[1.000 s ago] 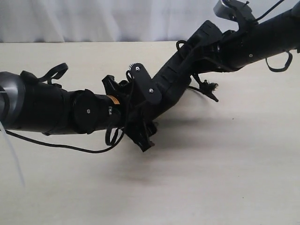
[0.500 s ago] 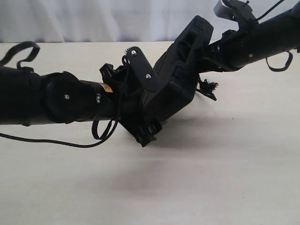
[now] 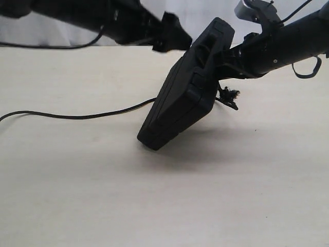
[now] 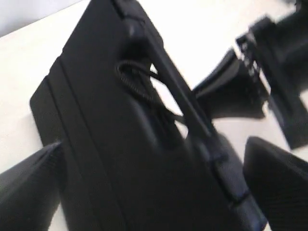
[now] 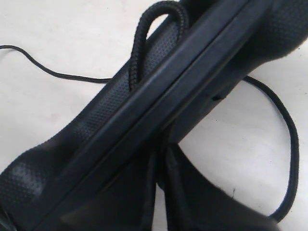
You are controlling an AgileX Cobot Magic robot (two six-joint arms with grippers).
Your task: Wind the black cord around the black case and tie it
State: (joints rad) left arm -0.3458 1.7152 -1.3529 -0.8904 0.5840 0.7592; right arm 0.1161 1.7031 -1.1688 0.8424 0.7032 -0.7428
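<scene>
The black case (image 3: 180, 103) stands tilted on the pale table (image 3: 205, 206). Its lower corner rests on the surface and its upper, handle end is raised toward the right arm. The right gripper (image 3: 222, 59) is clamped on the black cord at that raised end. In the right wrist view its fingers (image 5: 144, 192) sit pressed close together beside the case (image 5: 144, 110), pinching the cord.

The black cord (image 3: 77, 116) trails across the table from the far left and disappears behind the case. In the left wrist view a loop of the cord (image 4: 134, 82) passes through the handle slot of the case (image 4: 120, 159) – the right wrist view shows the same loop (image 5: 139, 53) arching over the textured rim. A frayed knot (image 3: 230, 95) hangs just beside the case, below the right gripper.

The left gripper (image 3: 172, 33) hovers above the table near the case's upper end, apart from it. Its fingers (image 4: 279, 178) are spread wide and hold nothing – the case lies ahead of them, between the two tips in the wrist view.
</scene>
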